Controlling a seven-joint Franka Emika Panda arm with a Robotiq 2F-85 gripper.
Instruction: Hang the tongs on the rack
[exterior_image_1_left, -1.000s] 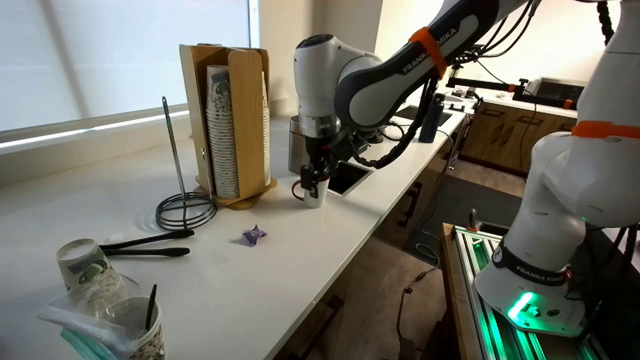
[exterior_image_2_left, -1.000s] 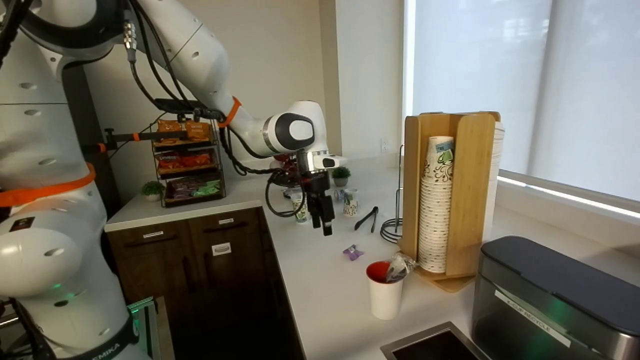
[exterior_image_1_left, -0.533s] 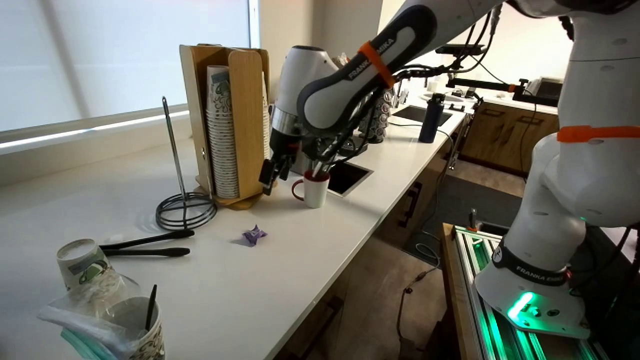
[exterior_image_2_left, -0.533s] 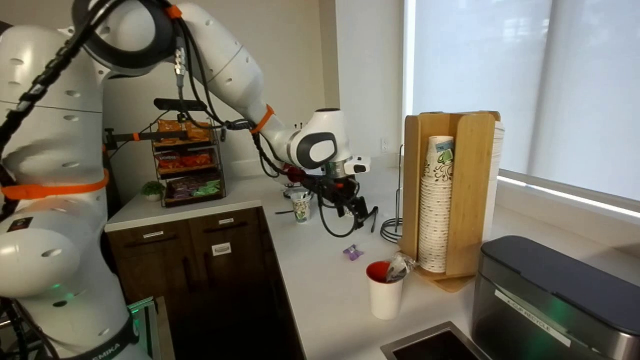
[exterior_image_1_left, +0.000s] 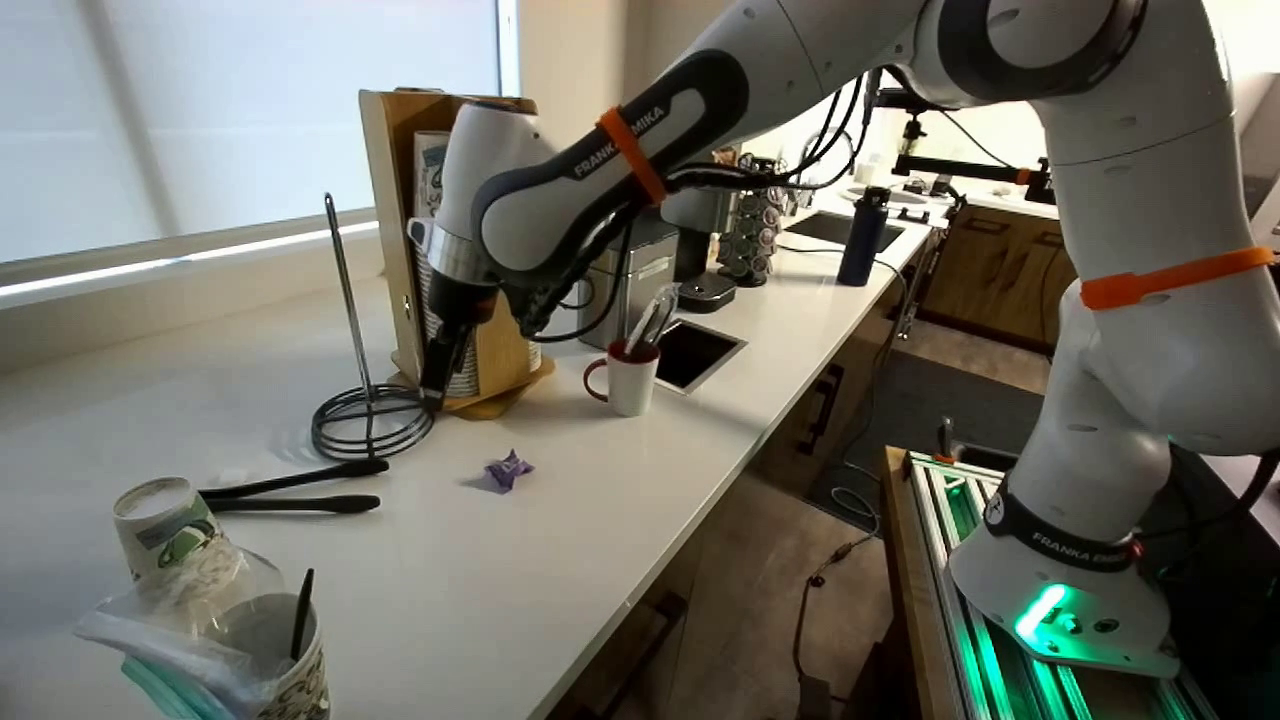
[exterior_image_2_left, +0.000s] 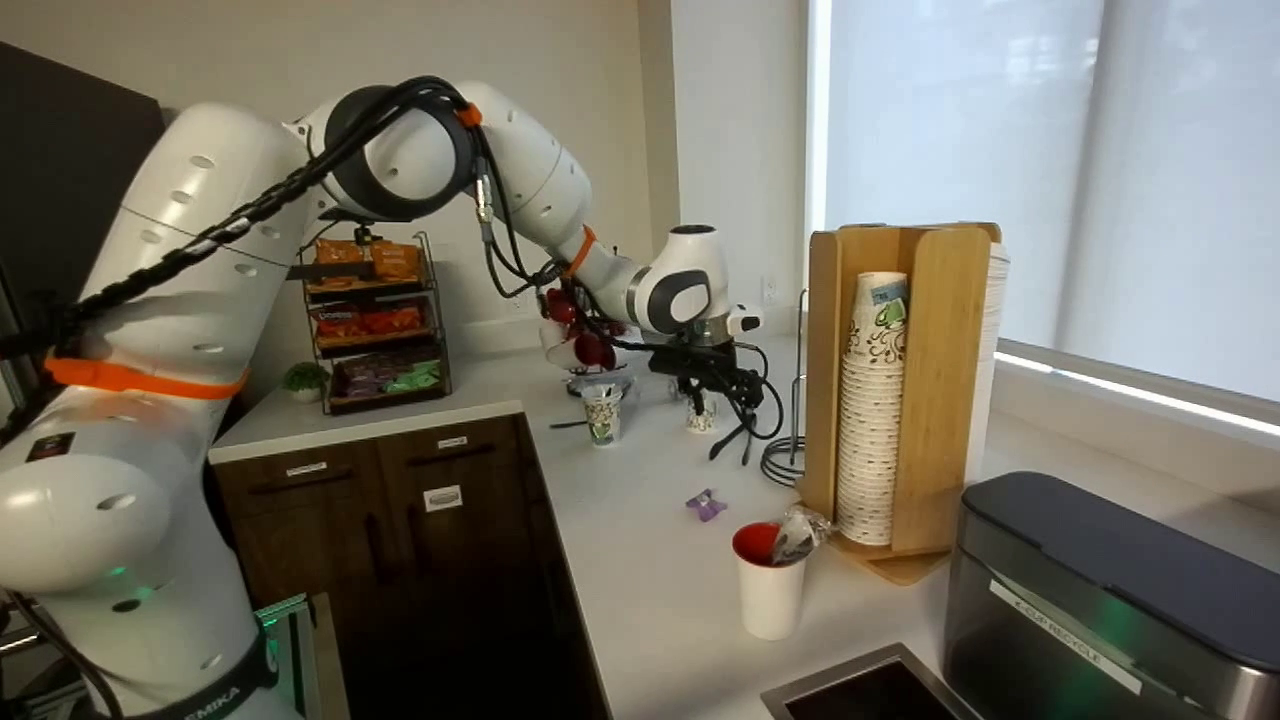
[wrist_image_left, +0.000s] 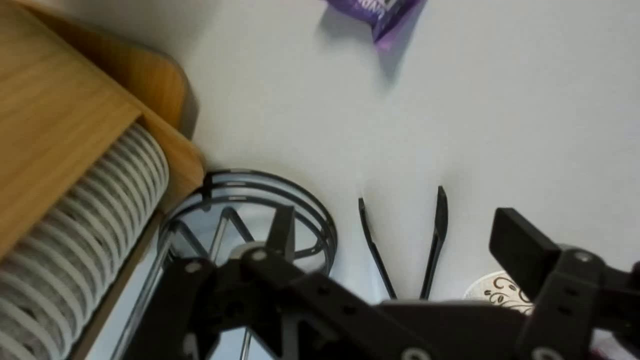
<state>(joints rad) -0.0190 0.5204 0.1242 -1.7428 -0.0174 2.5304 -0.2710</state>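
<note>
The black tongs (exterior_image_1_left: 335, 504) lie spread on the white counter beside the rack. They also show in an exterior view (exterior_image_2_left: 737, 435), partly covered by the gripper. The rack (exterior_image_1_left: 371, 428) stands upright, a tall rod on a looped wire base; it is partly behind the box in an exterior view (exterior_image_2_left: 797, 410). My gripper (wrist_image_left: 402, 237) is open and empty above the counter. In the wrist view the tongs' arms (wrist_image_left: 436, 237) lie between the fingers, their joined end hidden below the gripper. The left finger overlaps the rack's base (wrist_image_left: 327, 225) there.
A tan box of paper cups (exterior_image_1_left: 490, 250) stands right beside the rack. An upturned paper cup (exterior_image_1_left: 165, 530) hides the tongs' joined end, with another cup (exterior_image_1_left: 300, 690) in front. A purple packet (exterior_image_1_left: 509, 470) and a red-and-white mug (exterior_image_1_left: 633, 388) are on the counter.
The arm has swung along the counter from near the mug, past the tan box, toward the rack and tongs. The tongs and rack have not moved.
</note>
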